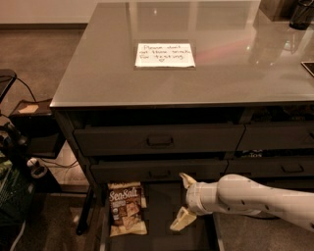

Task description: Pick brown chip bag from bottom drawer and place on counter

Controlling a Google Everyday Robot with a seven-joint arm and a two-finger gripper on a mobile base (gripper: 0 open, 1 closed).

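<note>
Glossy grey, the counter (225,73) fills the upper half of the view and mirrors the pale wall behind it. A white note (165,55) with handwriting lies flat near its middle, and a dark object (301,13) stands at the far right corner. Below the top, two rows of closed dark drawers (159,140) show recessed handles.

Under them the bottom drawer (161,198) is pulled out, its flat dark floor exposed. The bag (126,208) lies face up on the left part of that floor, close to the left wall, with the "Sea Salt" lettering towards the cabinet.

A white arm (260,198) reaches in from the lower right. Its gripper (183,201) hangs over the drawer's middle, to the right of the bag and apart from it. The pale fingers (182,220) are spread wide with nothing between them; one points up towards the drawer front above, the other down over the floor.

On the left, cables (29,164) and dark gear sit on the ground beside the cabinet.
</note>
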